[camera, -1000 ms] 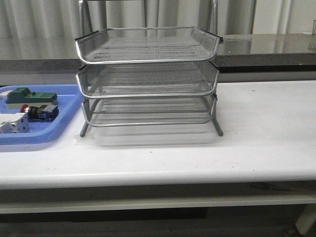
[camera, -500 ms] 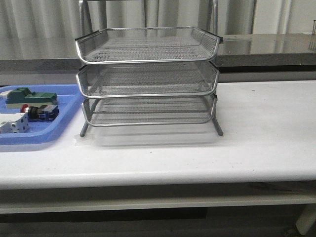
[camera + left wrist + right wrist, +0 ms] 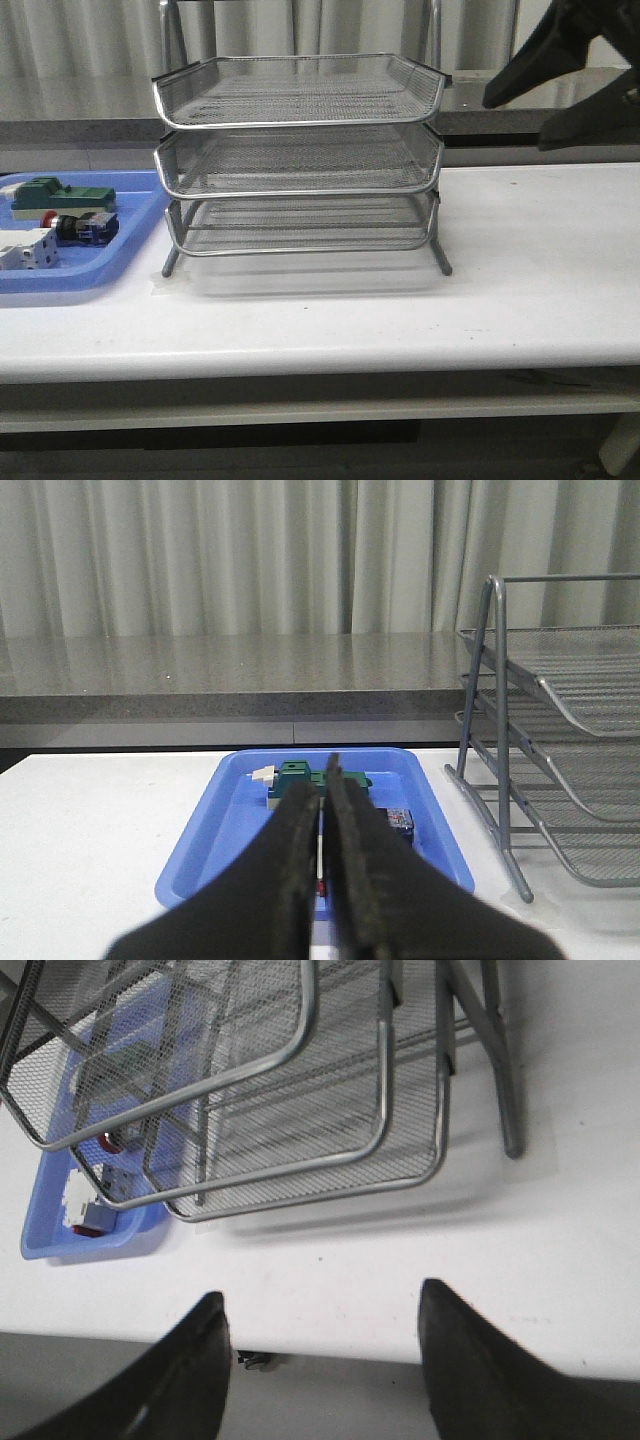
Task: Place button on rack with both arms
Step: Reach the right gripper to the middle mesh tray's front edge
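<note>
The task has barely begun: the button (image 3: 78,227) lies in the blue tray (image 3: 130,250) at the left end of the bench (image 3: 540,280), between a green block (image 3: 55,196) and a white block (image 3: 25,250), and nothing sits on any tier of the rack (image 3: 300,160), which stands near the middle of the bench, just beside the tray. Everything is left to do: picking up the button, carrying it across and setting it on a tier, with both arms taking part. The left tool (image 3: 325,800) is pressed closed with nothing between its fingers; in its own view it points at the tray from the near side, above the bench and not touching anything. The right tool (image 3: 320,1350) is spread wide and empty, looking down on the front corner of the rack and the bench edge. Compared with a moment earlier, the one change in the front view is that the right arm (image 3: 570,70) has come into sight at the upper right, above the far right corner of the bench; the rack, tray and button have not shifted.
</note>
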Robot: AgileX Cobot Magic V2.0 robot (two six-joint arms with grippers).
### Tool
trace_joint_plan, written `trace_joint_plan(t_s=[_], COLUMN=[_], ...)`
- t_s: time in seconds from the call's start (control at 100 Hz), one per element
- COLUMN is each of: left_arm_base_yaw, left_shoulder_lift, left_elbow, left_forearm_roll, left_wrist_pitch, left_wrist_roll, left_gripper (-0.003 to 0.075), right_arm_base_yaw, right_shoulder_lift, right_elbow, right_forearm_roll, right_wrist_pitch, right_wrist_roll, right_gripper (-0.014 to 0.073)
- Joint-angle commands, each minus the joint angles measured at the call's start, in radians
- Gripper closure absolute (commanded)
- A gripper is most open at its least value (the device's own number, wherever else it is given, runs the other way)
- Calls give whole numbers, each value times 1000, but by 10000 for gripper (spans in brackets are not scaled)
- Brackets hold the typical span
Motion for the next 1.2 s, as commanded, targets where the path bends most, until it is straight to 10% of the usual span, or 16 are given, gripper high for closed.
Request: trace_joint_plan(t_s=[0.0, 1.19], left_arm_base_yaw=[4, 4], left_shoulder_lift=[-36, -36], left_elbow=[46, 46], left_forearm_roll=[-8, -8], left_wrist_pitch=[-82, -82], left_wrist_roll=[-8, -8], left_gripper=[716, 716], right_arm_base_yaw=[2, 2], right_shoulder_lift=[47, 544], right_elbow=[-65, -403], right_forearm_roll=[195, 358], right_wrist_pitch=[31, 139], right_wrist_roll=[-177, -304], right_gripper=[160, 160])
